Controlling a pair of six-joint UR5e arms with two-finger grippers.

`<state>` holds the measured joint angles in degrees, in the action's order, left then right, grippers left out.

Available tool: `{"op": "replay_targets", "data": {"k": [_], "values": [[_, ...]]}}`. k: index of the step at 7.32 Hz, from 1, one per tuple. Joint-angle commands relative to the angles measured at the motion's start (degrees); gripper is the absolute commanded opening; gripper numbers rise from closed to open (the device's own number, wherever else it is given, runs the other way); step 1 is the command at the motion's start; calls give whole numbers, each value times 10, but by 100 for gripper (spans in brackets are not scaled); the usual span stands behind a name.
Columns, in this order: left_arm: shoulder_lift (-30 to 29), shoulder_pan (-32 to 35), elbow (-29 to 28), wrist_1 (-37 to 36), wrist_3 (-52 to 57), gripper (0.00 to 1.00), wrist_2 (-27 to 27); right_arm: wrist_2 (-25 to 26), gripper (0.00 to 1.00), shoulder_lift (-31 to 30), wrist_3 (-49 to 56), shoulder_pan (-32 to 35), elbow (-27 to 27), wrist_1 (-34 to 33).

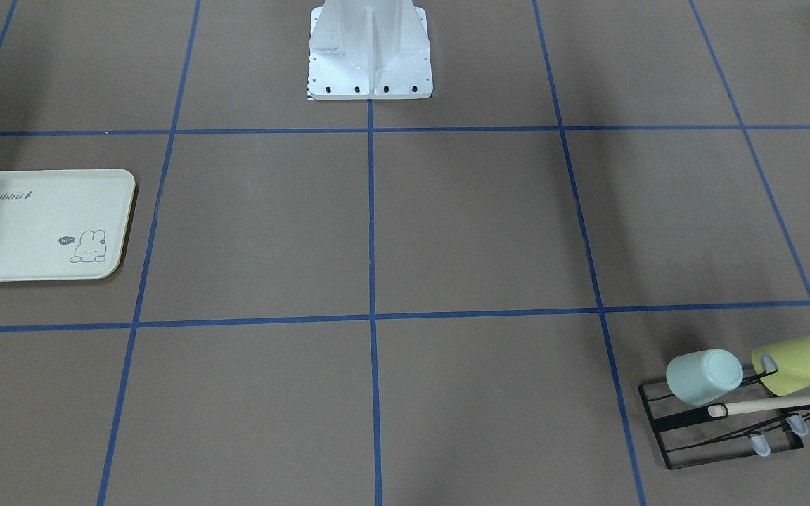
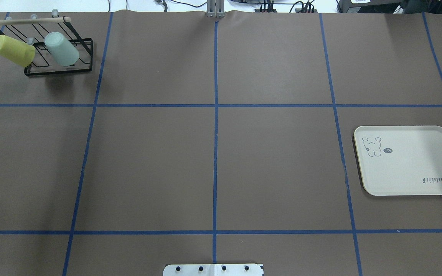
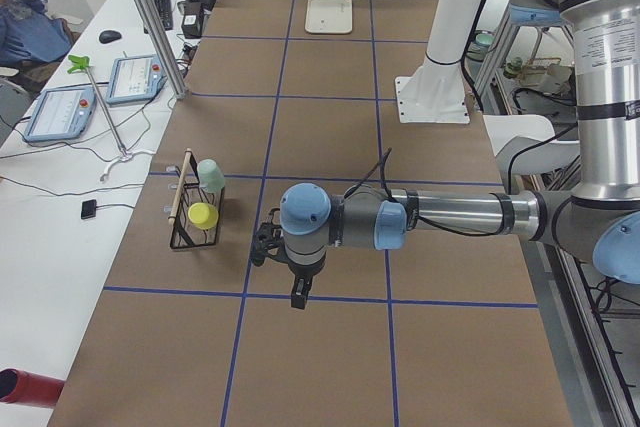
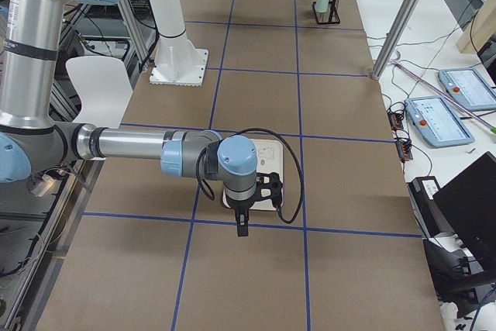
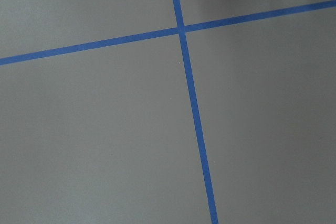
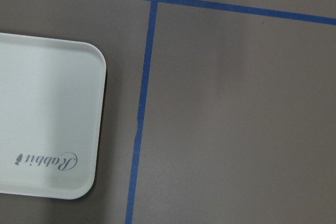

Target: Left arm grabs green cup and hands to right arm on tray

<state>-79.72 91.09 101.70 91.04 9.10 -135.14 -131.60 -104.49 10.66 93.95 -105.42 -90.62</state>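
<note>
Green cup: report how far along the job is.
Done: nothing. The green cup sits on the rack beside a yellow cup; the tray holds no cup. In hand: nothing; the left gripper hovers over bare table, apart from the rack. Left: grab, handover, placement.

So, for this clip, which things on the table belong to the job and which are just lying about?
Part of the job:
- the green cup, tilted on the rack
- the tray, nothing on it, far across the table from the cup

Just there:
- the yellow-green cup, beside the green one
- the black wire rack holding both cups
</note>
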Motion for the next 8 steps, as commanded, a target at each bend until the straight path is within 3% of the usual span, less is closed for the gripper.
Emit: {"op": "replay_targets", "data": {"k": [1, 5, 7, 8], "values": [[3, 0, 7, 5, 3, 100, 0, -2, 100, -4, -5, 0, 18, 142], [-17, 2, 10, 30, -2, 100, -1, -10, 100, 47, 1, -3, 6, 150], [-92, 1, -7, 115, -5, 100, -1, -55, 99, 72, -7, -4, -6, 155], [-104, 1, -17, 140, -14, 100, -5, -66, 99, 121, -9, -9, -12, 152]]}}
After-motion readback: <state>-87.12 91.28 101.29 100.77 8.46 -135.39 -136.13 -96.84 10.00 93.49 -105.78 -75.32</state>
